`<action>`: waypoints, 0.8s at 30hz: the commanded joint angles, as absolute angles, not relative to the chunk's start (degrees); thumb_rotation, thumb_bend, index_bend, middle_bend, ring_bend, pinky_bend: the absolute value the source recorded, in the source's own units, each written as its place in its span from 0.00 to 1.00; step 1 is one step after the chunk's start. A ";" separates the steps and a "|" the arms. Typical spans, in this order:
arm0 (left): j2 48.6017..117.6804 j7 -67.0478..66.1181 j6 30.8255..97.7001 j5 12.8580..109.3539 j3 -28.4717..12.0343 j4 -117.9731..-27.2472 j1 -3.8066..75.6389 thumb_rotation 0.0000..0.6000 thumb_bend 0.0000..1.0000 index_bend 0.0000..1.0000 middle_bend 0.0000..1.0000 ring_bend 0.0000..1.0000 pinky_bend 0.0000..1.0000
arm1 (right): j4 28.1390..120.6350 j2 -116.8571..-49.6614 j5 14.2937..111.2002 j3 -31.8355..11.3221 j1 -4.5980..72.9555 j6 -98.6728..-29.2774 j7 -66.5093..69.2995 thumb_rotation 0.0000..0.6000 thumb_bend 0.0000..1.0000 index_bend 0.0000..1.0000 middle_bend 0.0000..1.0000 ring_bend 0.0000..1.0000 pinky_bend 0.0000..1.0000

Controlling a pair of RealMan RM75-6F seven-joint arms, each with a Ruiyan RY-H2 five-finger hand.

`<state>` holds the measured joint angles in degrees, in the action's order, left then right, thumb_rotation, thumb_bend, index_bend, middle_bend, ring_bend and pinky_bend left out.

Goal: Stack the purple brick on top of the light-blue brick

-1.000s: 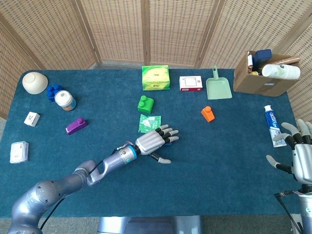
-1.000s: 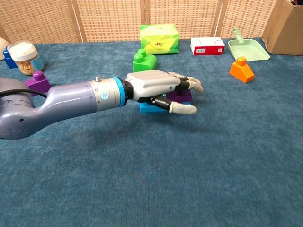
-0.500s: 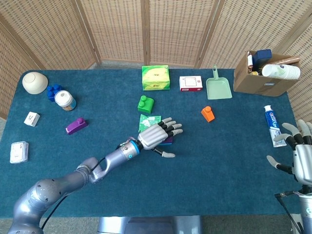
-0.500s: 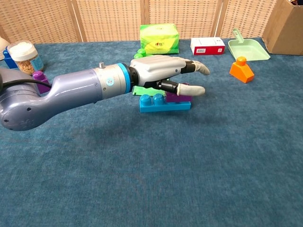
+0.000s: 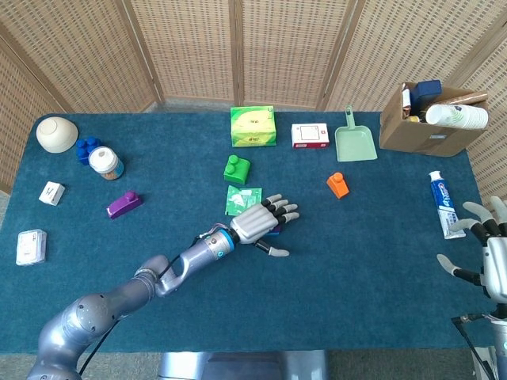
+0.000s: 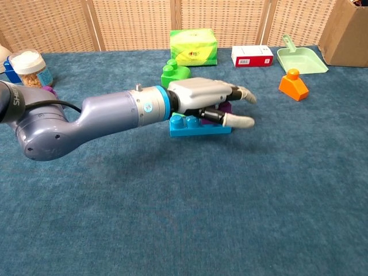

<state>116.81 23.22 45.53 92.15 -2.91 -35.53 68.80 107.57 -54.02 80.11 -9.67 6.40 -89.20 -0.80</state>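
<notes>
Purple brick [image 6: 225, 107], judged light, rigid and slick, is seated on the light-blue brick [image 6: 198, 126] at table centre; it is best pinched by its flat sides; left hand [image 6: 208, 103] is spread above it at 12 o'clock, gripping nothing

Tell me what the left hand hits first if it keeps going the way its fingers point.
Probably the orange brick. The left hand points right and away across the table, and that brick lies roughly along that line, though depth makes it uncertain; it may pass just beside it.
</notes>
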 commanded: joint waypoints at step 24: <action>117.10 22.89 48.04 93.05 -0.54 -34.89 67.05 0.00 0.12 0.08 0.00 0.00 0.00 | 107.31 -54.45 80.36 -10.28 5.87 -89.22 -0.13 0.94 0.12 0.43 0.24 0.00 0.01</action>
<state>117.05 22.97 47.91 93.01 -0.55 -34.96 67.11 107.33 -54.46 80.35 -10.29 5.86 -89.22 -0.13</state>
